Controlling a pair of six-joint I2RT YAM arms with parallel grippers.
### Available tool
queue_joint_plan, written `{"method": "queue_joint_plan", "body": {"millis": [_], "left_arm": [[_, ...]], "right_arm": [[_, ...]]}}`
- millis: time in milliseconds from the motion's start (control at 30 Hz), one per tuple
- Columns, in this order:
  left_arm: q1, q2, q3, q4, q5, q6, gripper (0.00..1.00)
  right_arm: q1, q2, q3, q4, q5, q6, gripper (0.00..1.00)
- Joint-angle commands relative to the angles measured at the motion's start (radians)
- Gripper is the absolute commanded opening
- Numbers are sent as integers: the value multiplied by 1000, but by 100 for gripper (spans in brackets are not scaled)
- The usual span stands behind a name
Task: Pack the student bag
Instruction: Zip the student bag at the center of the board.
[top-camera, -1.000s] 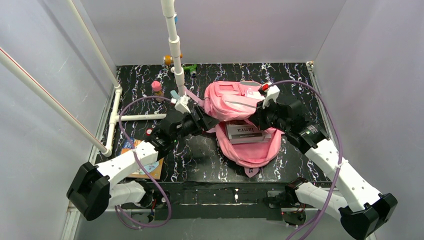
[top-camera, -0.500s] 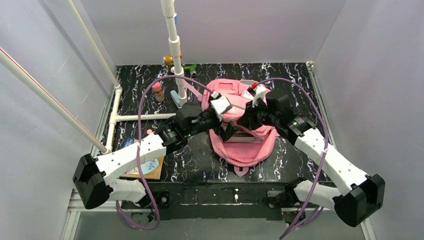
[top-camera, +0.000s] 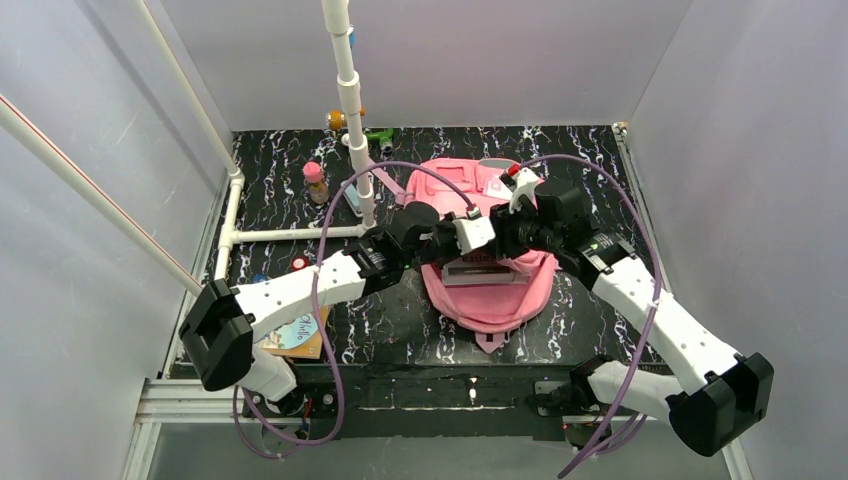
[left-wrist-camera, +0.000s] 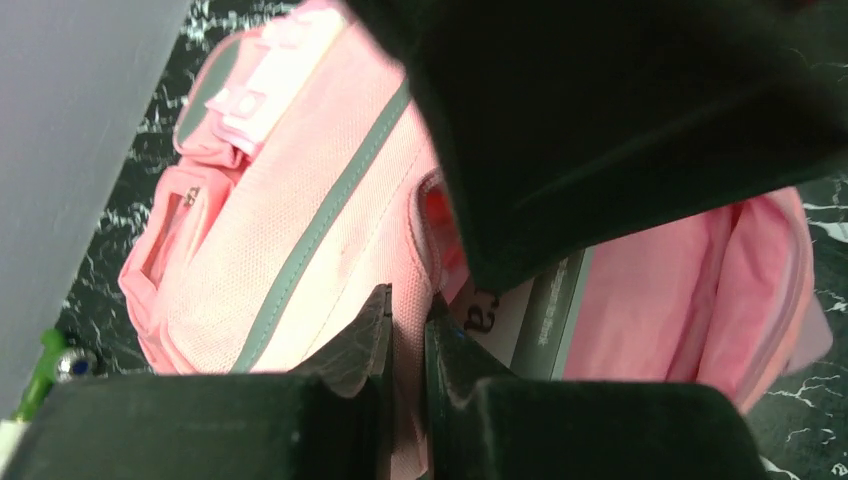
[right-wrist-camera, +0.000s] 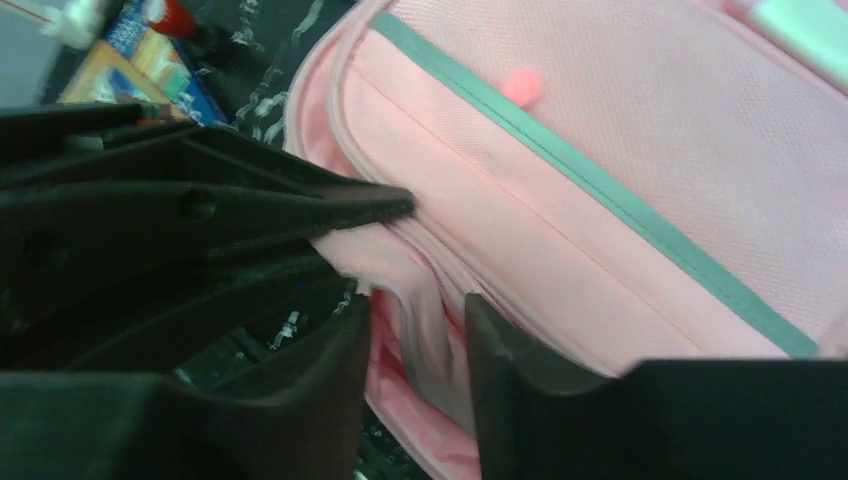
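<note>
From above, the pink student bag (top-camera: 495, 300) lies flat on the middle of the desk (top-camera: 600, 170), with a book (top-camera: 482, 272) in its open mouth. Left wrist: the left tool (left-wrist-camera: 408, 335) is pinched closed on the bag's fabric. Right wrist: the right tool (right-wrist-camera: 415, 365) stands parted, a fabric fold between its fingers

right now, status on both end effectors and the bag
Status: left end effector shut on student bag fabric at the opening; right end effector open, bag edge between its fingers; both crowded close together over the opening.
</note>
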Motion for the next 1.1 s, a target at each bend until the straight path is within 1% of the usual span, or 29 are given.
{"method": "queue_joint_plan", "body": {"millis": [0, 33, 100, 167, 233, 267, 300, 333, 367, 467, 500, 533, 567, 600, 633, 700, 733, 833, 867, 967, 1067], "left_arm": [[64, 7, 26, -51, -182, -117, 0], [87, -2, 20, -55, -145, -176, 0], [124, -27, -5, -49, -73, -245, 0], [135, -46, -19, -44, -31, -271, 0], [138, -57, -25, -43, -16, -287, 0], [139, -60, -30, -39, -3, -292, 0], [139, -64, -36, -33, 9, -297, 0], [139, -68, -42, -24, 20, -300, 0], [140, -70, -49, -12, 30, -305, 0], [148, -84, -78, 20, 52, -320, 0], [150, -87, -82, 24, 60, -327, 0], [150, -92, -86, 28, 73, -330, 0], [151, -95, -90, 33, 81, -334, 0], [151, -97, -95, 40, 91, -338, 0], [151, -100, -98, 45, 93, -344, 0], [151, -103, -99, 48, 101, -349, 0], [151, -103, -100, 49, 106, -351, 0], [151, -96, -98, 52, 117, -355, 0], [151, -95, -98, 54, 121, -356, 0], [151, -90, -102, 56, 130, -364, 0], [151, -93, -107, 59, 135, -368, 0]], "right_arm": [[3, -40, 122, -173, 236, 37, 56], [-1, -62, 131, -198, 301, 46, 63], [-7, -118, 115, -213, 428, 87, 82], [-12, -155, 98, -264, 625, 146, 97], [-33, -144, 109, -356, 790, 215, 98], [-60, -121, 121, -396, 817, 228, 98], [-98, -93, 126, -410, 800, 227, 98], [-159, -73, 116, -394, 749, 221, 98], [-244, -59, 89, -320, 664, 210, 98], [-543, 7, 10, -122, 244, 212, 95], [-631, 48, -21, -39, 81, 238, 92], [-688, 103, -46, 53, -52, 269, 87], [-714, 156, -63, 134, -160, 305, 85], [-728, 216, -74, 208, -233, 333, 83], [-731, 289, -76, 258, -273, 351, 80], [-731, 369, -59, 291, -281, 373, 77], [-731, 392, -66, 325, -288, 394, 77], [-727, 427, -118, 502, -320, 476, 74], [-726, 449, -114, 526, -326, 482, 72], [-698, 530, -69, 524, -324, 466, 64], [-656, 592, 3, 466, -279, 414, 59]]}}
